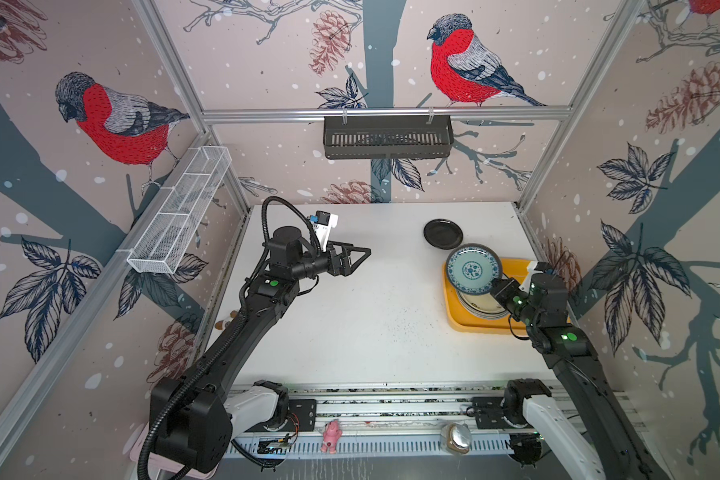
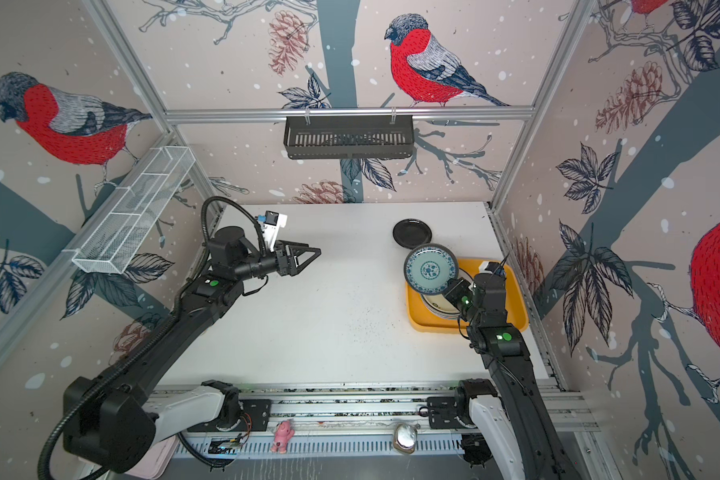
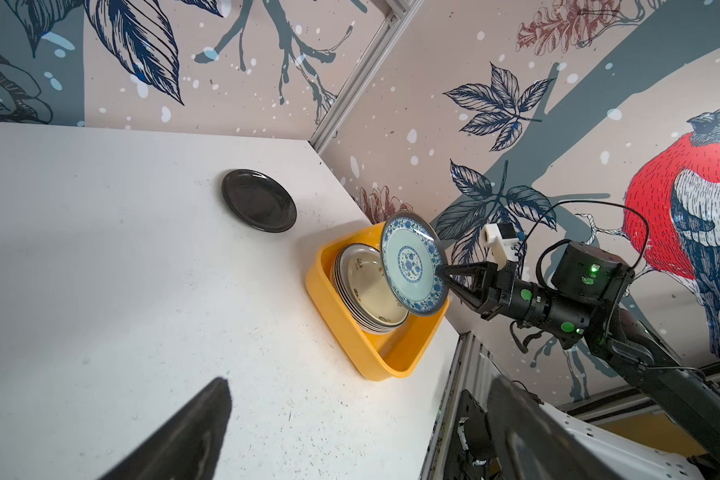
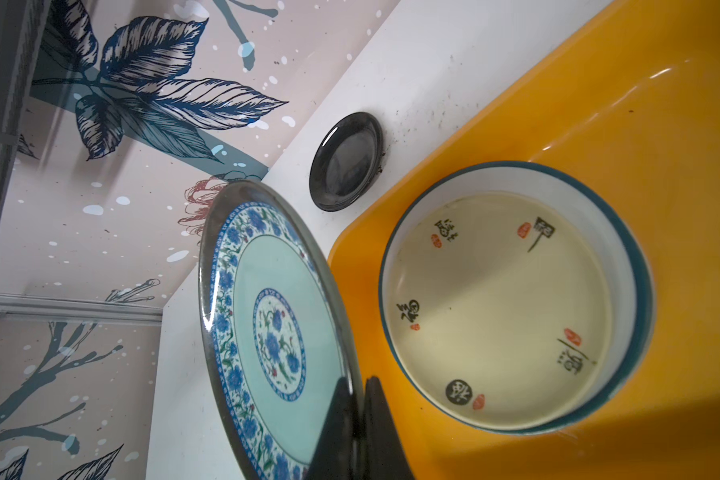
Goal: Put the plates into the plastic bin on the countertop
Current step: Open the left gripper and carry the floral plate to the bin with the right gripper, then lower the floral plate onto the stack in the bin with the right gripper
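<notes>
**Left arm hovers empty; right arm holds a plate over the bin**

The left arm slants up from its near-left base, with the wrist bent so the left gripper (image 1: 360, 255) points rightward, raised above the countertop (image 1: 350, 311). Its fingers (image 3: 175, 436) are spread wide and hold nothing. Right of centre, a black plate (image 1: 443, 233) lies flat on the countertop, just beyond the bin (image 1: 450, 301). The right arm reaches up from the near-right base and folds back toward the left. The right gripper (image 1: 495, 284) pinches the rim of a blue plate (image 1: 472, 270). It holds the plate steeply tilted above the stack (image 3: 371, 291) of plates in the bin, apart from it.
</notes>
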Controlling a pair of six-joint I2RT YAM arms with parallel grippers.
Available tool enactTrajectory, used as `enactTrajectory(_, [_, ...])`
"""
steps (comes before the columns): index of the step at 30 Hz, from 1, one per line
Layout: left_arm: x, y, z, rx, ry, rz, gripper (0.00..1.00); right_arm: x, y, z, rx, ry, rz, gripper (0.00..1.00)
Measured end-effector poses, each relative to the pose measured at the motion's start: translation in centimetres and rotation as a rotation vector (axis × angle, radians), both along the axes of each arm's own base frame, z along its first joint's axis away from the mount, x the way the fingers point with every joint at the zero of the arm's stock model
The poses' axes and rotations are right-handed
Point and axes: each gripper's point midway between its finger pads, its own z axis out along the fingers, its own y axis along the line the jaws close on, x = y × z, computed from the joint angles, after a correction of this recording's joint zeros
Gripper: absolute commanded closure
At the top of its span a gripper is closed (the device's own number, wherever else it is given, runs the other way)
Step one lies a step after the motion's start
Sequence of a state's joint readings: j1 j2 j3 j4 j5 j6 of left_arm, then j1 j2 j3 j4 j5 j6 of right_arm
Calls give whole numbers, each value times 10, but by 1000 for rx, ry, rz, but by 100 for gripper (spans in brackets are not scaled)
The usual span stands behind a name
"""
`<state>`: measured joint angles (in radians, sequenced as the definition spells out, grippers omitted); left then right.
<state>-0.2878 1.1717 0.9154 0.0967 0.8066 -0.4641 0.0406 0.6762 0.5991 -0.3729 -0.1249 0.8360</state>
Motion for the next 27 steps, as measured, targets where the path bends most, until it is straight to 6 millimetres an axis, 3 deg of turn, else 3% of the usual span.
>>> enactTrajectory(14, [-23,-24,7,33,-99,-89,4,-18,-43,-49,12,118,-93,97])
enactTrajectory(27, [-23,-25,6,40,-109,-86,4,-21,-48,-71,49,169,-76,97])
